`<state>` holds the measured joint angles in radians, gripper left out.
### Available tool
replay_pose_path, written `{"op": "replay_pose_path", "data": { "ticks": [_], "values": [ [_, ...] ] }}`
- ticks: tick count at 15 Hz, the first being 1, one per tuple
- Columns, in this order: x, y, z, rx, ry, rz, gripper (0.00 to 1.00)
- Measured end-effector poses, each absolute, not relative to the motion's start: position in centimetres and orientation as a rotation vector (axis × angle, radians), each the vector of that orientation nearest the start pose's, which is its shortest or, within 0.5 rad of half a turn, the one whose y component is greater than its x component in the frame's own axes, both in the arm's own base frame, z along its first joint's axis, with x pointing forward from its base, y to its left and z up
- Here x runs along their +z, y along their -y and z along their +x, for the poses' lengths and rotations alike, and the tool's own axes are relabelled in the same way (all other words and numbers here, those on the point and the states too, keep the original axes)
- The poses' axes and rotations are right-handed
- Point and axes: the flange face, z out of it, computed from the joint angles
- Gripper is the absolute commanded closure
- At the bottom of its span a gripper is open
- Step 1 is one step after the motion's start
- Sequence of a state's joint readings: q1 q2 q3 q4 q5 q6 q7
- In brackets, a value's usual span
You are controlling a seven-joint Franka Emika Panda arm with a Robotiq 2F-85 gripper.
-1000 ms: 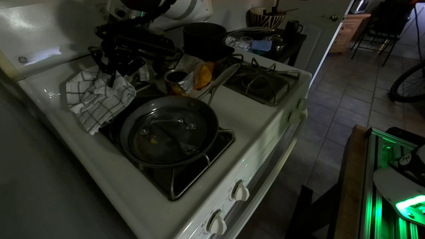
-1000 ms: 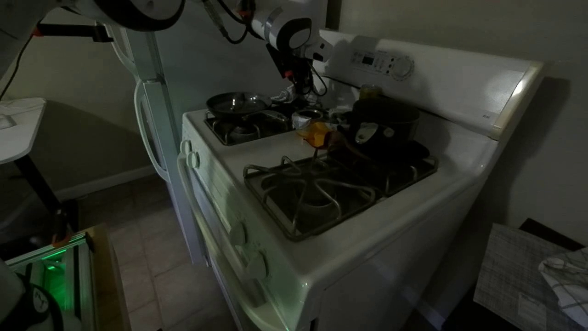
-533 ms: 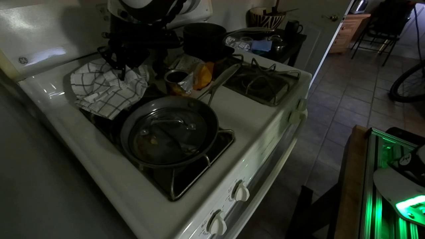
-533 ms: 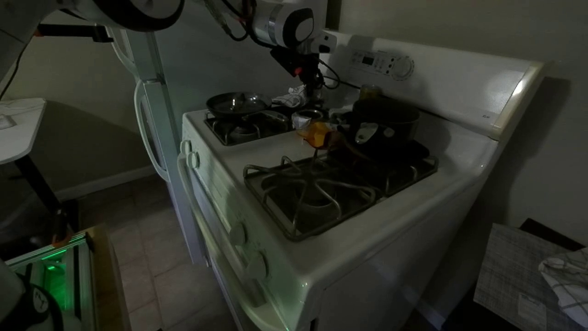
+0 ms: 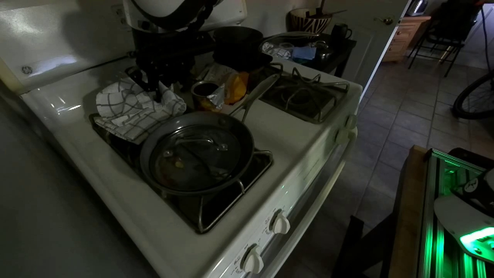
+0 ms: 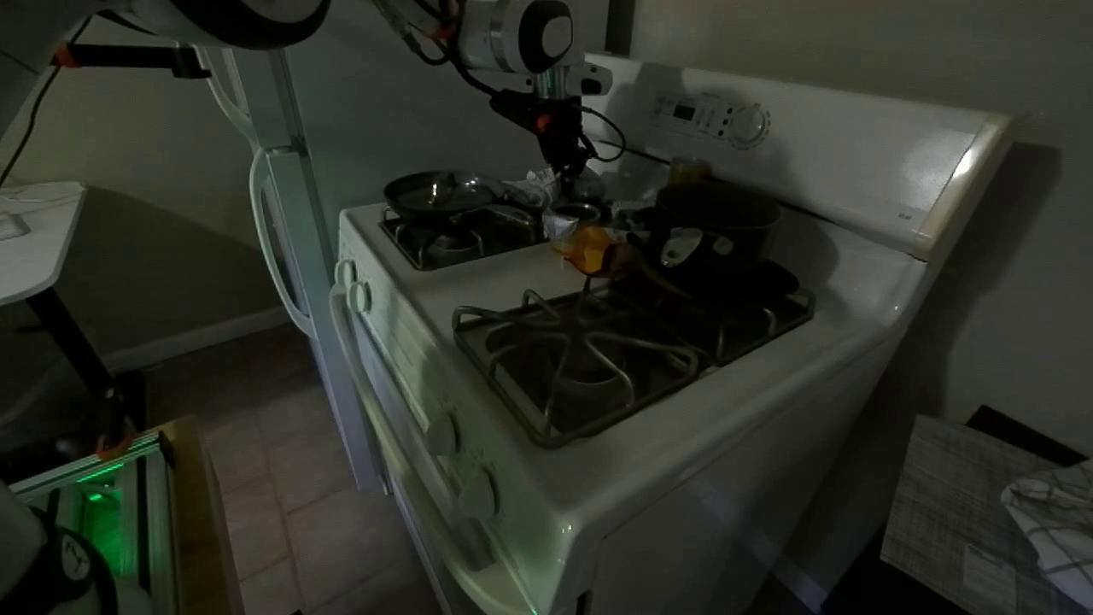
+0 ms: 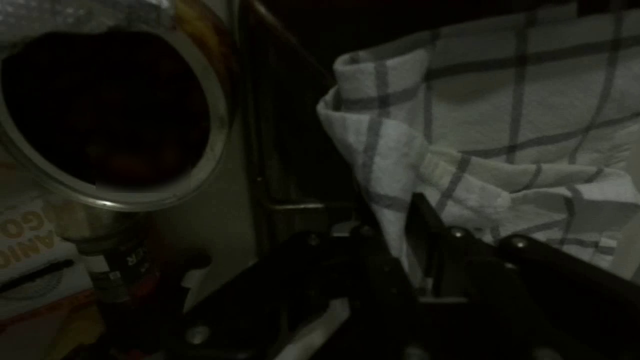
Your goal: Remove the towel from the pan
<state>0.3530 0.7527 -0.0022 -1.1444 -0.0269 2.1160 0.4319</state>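
Toward rear edge of gas stovetop [image 5: 281, 129], gripper [image 7: 398, 240] starts releasing checked towel [image 5: 133, 110] behind frying pan [image 5: 247, 150]; removal looks done; retreat likely next: open further, lift.

In an exterior view the pan [image 5: 189, 119] sits on the grate [image 5: 200, 216] towards the front of the worktop [image 5: 270, 131]. The towel [image 5: 133, 110] is behind the pan and to its left, over the grate's rear end; whether the two touch cannot be told. In the wrist view, part of the towel is between the fingers [image 7: 425, 235]. Behind the pan and right of the towel stands the can [image 5: 198, 101], with the packet [image 5: 236, 88] just right of it and the pot [image 5: 237, 46] farther back. Beyond the worktop is the bowl [image 5: 308, 25], the mug [image 5: 339, 33] to its right. In an exterior view the jar [image 6: 687, 171] stands behind the pot and the fridge [image 6: 410, 102] behind the pan.
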Motion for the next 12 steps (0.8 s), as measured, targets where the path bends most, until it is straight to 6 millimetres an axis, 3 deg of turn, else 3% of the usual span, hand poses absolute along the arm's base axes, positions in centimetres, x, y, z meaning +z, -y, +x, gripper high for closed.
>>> {"op": "replay_pose_path", "data": {
  "ticks": [3,6,8,12],
  "values": [
    [40.0,-25.1,73.1,-0.381,-0.193,-3.062,0.22],
    [44.3,-22.9,72.7,-0.453,-0.246,-3.044,0.01],
    [46.4,-22.5,71.7,-0.46,-0.166,-3.037,0.0],
    [48.1,-23.0,67.8,-0.399,0.175,-3.015,0.0]
  ]
}}
